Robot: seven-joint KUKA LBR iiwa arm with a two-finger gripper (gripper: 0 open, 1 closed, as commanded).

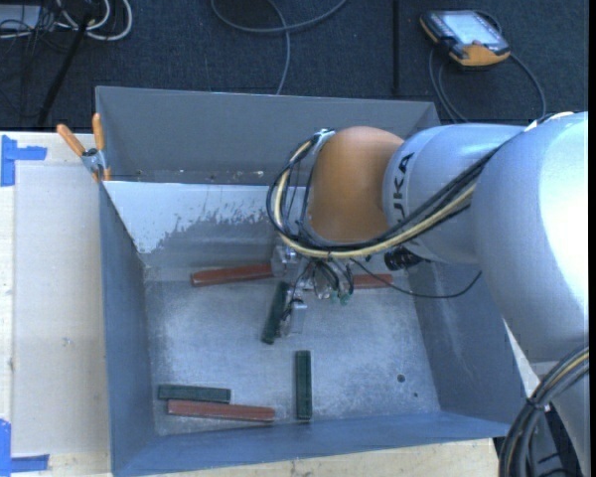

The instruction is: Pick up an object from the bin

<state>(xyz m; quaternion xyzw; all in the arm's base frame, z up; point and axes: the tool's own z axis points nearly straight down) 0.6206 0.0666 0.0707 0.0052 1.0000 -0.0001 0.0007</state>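
Observation:
My gripper [300, 291] hangs below the arm's orange cover over the middle of the bin. A dark green bar [275, 316] lies slanted right against its left side, upper end at the gripper and lower end pointing to the front. Whether it is held is hidden. A red-brown bar [232, 275] lies along the back of the floor, left of the gripper. The short end of another red-brown bar [373, 280] pokes out on its right.
A second dark green bar [302, 386] lies lengthwise near the front wall. In the front left corner a dark green bar [194, 394] and a red-brown bar [222, 411] lie side by side. The arm covers the bin's right back part.

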